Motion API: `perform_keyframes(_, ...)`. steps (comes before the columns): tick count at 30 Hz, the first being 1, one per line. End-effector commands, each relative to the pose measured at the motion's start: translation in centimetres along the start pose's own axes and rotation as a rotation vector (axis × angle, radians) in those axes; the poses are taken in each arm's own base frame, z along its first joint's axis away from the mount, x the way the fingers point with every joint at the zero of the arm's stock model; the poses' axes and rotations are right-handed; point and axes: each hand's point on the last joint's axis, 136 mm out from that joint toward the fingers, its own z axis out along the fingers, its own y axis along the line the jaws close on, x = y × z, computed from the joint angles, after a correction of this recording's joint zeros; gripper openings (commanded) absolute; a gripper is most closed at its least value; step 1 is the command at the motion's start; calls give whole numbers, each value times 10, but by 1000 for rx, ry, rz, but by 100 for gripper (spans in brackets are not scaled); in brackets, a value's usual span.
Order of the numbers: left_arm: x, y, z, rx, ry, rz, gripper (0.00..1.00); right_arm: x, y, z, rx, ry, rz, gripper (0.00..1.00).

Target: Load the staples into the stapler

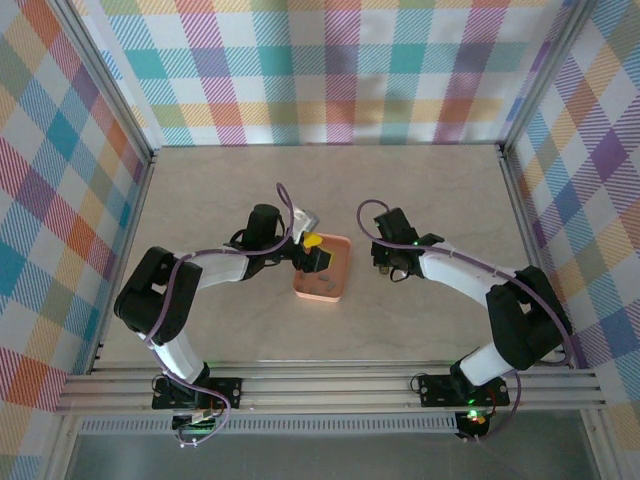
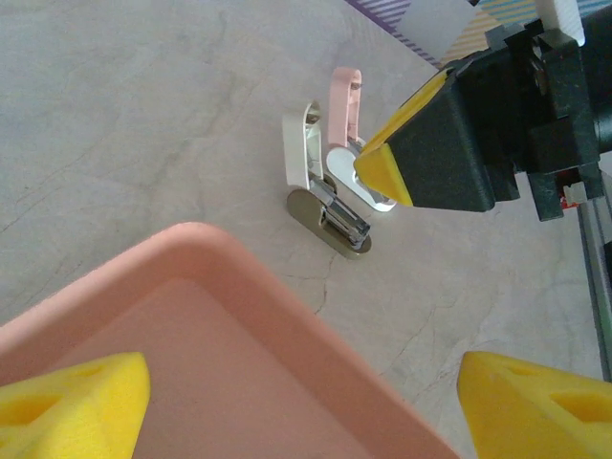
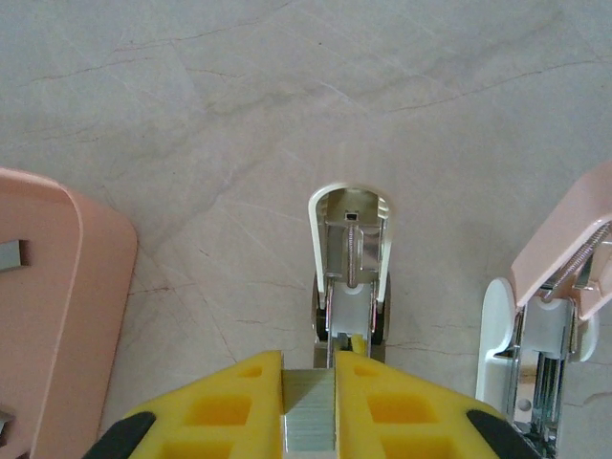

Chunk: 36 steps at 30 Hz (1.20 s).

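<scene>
Two yellow fingers of the right gripper (image 3: 308, 375) are closed narrow on a grey strip of staples (image 3: 308, 426). Just in front of them a white-capped stapler (image 3: 349, 239) lies open on the table (image 3: 239, 105), with its metal channel showing. Beside it, at the right edge of the right wrist view, the stapler (image 3: 564, 253) has its pink lid swung up. Other grey strips lie in the orange tray (image 3: 91, 287), near both staplers. The left gripper (image 2: 306, 406) hangs over the tray with its fingers wide apart, holding nothing.
</scene>
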Motion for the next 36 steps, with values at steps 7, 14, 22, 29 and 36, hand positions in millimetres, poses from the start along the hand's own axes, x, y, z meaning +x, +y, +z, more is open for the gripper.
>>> perform_keyframes(7, -11, -4, -3, -15, 7, 36, 84, 9, -5, 11, 33, 28, 5, 18)
perform_keyframes(14, -9, -1, -1, -39, 20, 30, 85, 13, -5, 20, 44, 48, -1, 18)
perform_keyframes(22, -7, 0, -1, -55, 26, 36, 85, 14, -7, 22, 55, 59, -8, 18)
perform_keyframes(29, -4, 2, -1, -73, 36, 49, 86, 18, -11, 21, 71, 66, -7, 18)
perform_keyframes(36, -4, -1, 0, -70, 37, 57, 86, 19, -12, 22, 73, 69, -7, 18)
